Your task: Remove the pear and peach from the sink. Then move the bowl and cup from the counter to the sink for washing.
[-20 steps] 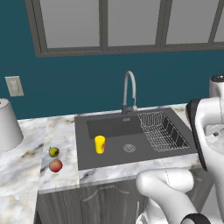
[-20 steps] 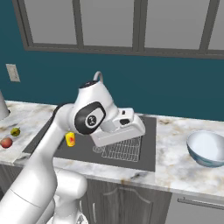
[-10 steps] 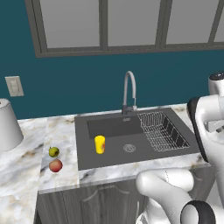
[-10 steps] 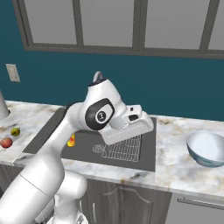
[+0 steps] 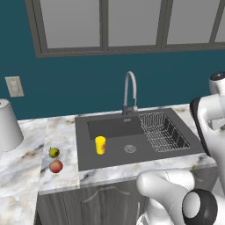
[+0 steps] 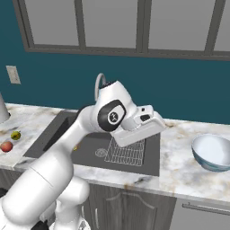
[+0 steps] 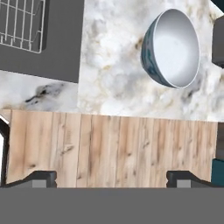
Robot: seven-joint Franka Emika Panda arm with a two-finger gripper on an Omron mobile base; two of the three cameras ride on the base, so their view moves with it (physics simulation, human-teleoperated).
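Observation:
The yellow cup (image 5: 100,145) stands upright inside the dark grey sink (image 5: 114,127). On the marble counter (image 5: 61,132) left of the sink, the yellow-green pear (image 5: 54,152) lies just behind the reddish peach (image 5: 56,166). The pale bluish bowl (image 6: 213,152) rests on the counter right of the sink. My gripper (image 7: 111,178) is open and empty, high above the counter's front edge. In the hand view the bowl (image 7: 173,48) lies up and to the right of the finger tips. The arm (image 6: 112,114) reaches over the sink's right side.
A wire rack (image 5: 162,132) fills the sink's right part and a curved steel faucet (image 5: 129,92) rises behind the basin. A large grey-white conical vessel (image 5: 8,125) stands at the far left. Wooden floor (image 7: 109,144) lies below the counter edge.
My arm has swung to the right, from over the middle of the sink toward the bowl's side. The gripper has stayed open, and the fruit, cup and bowl have not moved.

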